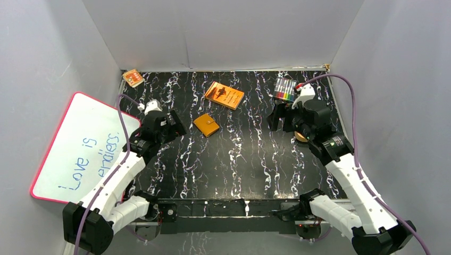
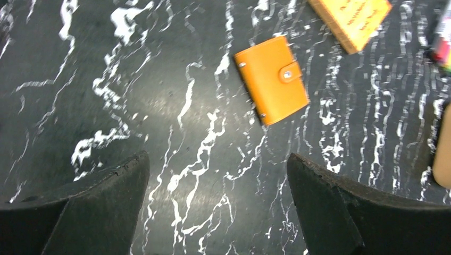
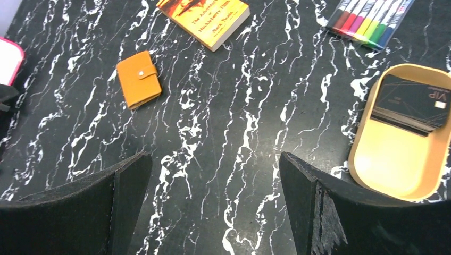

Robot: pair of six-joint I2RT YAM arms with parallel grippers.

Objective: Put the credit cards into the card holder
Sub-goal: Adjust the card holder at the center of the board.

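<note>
The card holder (image 1: 206, 125) is a small orange wallet, folded and snapped shut, lying flat near the table's middle. It also shows in the left wrist view (image 2: 272, 79) and the right wrist view (image 3: 139, 78). The credit cards (image 3: 412, 101) are a stack of black cards resting at the far end of a tan oval tray (image 3: 399, 164). My left gripper (image 1: 178, 126) (image 2: 217, 159) hovers open and empty, left of the card holder. On the right, the right gripper (image 1: 275, 118) (image 3: 214, 156) is open and empty beside the tray, which the arm mostly hides from above.
An orange book (image 1: 224, 95) lies behind the card holder. A pack of coloured markers (image 1: 284, 89) sits at the back right. A whiteboard (image 1: 80, 149) leans at the left wall, and a small orange object (image 1: 133, 77) lies in the back left corner.
</note>
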